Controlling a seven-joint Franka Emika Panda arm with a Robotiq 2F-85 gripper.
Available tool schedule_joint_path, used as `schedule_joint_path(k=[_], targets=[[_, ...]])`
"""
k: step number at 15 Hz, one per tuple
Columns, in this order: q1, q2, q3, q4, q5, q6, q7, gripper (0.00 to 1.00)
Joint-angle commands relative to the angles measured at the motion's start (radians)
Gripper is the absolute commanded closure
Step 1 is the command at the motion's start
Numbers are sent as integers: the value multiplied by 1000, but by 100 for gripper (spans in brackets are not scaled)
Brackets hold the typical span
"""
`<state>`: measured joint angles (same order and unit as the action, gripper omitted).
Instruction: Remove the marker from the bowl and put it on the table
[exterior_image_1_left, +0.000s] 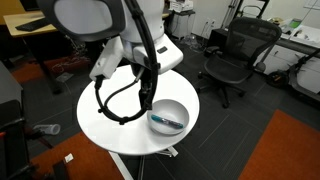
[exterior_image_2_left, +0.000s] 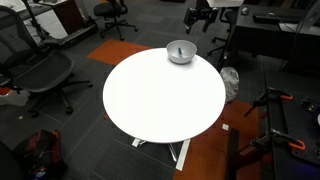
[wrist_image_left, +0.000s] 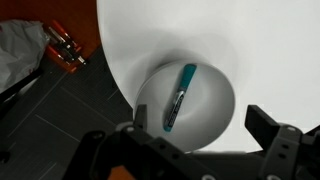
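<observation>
The teal-blue marker (wrist_image_left: 180, 96) lies inside the shiny grey bowl (wrist_image_left: 218, 100), slanted, with its dark end toward the near rim. The bowl stands near the edge of the round white table (wrist_image_left: 270, 50). My gripper (wrist_image_left: 203, 123) is open and empty, hovering above the bowl with one finger on each side of it. In an exterior view the gripper (exterior_image_1_left: 146, 100) hangs just beside the bowl (exterior_image_1_left: 180, 105), where the marker (exterior_image_1_left: 168, 121) shows as a teal streak inside the bowl. In an exterior view the bowl (exterior_image_2_left: 181, 52) sits at the table's (exterior_image_2_left: 160, 100) far edge; the marker shows as a dark streak inside it.
A black cable loop (exterior_image_1_left: 112, 108) hangs from the arm over the table. Office chairs (exterior_image_1_left: 232, 55) (exterior_image_2_left: 40, 70) stand around. A red-handled tool (wrist_image_left: 62, 45) and a grey bag (wrist_image_left: 20, 45) lie on the floor by the table edge.
</observation>
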<state>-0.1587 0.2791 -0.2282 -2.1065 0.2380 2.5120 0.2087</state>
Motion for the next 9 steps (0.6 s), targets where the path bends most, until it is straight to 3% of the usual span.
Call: schedule_joint_path(k=[1,9], targets=[[-32,129,21,138,40,-13,54,0],[-58,326,32,321,48,-30,88,0]])
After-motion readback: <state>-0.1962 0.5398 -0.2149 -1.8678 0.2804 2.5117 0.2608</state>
